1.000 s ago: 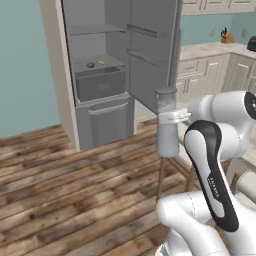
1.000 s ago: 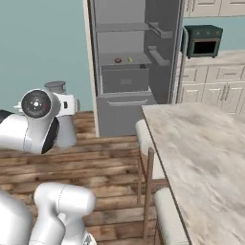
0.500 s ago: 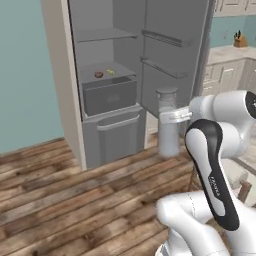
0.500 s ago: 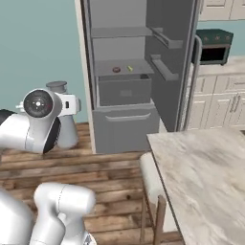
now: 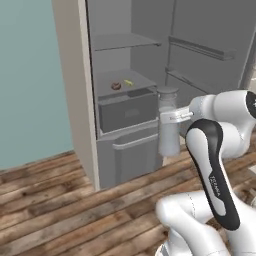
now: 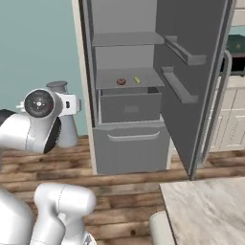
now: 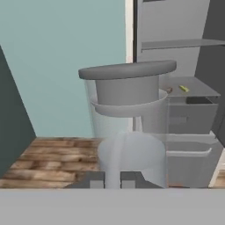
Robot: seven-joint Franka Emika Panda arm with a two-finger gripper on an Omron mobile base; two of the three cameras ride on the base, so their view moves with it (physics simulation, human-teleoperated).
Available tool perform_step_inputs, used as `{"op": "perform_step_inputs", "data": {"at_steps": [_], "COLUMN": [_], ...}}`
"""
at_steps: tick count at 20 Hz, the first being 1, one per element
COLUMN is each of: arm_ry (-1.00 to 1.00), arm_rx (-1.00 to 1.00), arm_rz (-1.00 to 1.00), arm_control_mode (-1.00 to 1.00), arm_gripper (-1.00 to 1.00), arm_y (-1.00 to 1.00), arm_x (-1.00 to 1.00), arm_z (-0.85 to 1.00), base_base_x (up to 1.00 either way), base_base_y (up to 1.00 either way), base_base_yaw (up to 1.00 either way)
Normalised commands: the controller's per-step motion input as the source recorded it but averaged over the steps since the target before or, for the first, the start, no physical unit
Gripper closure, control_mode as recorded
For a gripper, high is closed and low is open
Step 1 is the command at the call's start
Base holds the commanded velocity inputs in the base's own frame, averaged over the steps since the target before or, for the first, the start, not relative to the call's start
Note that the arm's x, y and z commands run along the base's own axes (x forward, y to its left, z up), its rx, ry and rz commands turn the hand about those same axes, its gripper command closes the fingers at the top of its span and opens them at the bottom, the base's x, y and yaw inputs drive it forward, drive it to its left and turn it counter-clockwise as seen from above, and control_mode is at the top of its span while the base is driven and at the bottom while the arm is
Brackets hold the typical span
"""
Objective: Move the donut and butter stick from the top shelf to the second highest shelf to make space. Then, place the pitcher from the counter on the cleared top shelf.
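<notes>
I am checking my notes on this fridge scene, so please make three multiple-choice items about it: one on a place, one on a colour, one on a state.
1. Where do the donut and the butter stick lie?
A. on the top shelf
B. on the second highest shelf
C. on the floor

2. What colour is the lid of the pitcher?
A. grey
B. red
C. green

3. What is the state of the gripper?
A. open, holding nothing
B. shut on the pitcher
C. shut on the donut

Answers: 1 B, both rest on the second highest shelf, while the top shelf above is bare. 2 A, the lid looks grey. 3 B, the fingertips stand close together on the pitcher's handle.
</notes>
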Motion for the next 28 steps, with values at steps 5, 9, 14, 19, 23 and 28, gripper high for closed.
{"op": "perform_step_inputs", "data": {"at_steps": [5,9,14,19,23,28], "arm_ry": [0.00,0.00,0.00,0.00,0.00,0.00], "arm_rx": [0.00,0.00,0.00,0.00,0.00,0.00], "arm_rz": [0.00,0.00,0.00,0.00,0.00,0.00], "arm_control_mode": [1.00,1.00,1.00,1.00,1.00,1.00], "arm_gripper": [1.00,1.00,1.00,1.00,1.00,1.00], "arm_y": [0.00,0.00,0.00,0.00,0.00,0.00], "arm_x": [0.00,0.00,0.00,0.00,0.00,0.00], "arm_z": [0.00,0.00,0.00,0.00,0.00,0.00], "base_base_x": [1.00,0.99,0.90,0.77,0.72,0.65], "base_base_y": [-0.05,-0.24,-0.42,-0.48,-0.21,0.00], "base_base_yaw": [0.06,0.00,0.00,0.00,0.00,0.01]}}
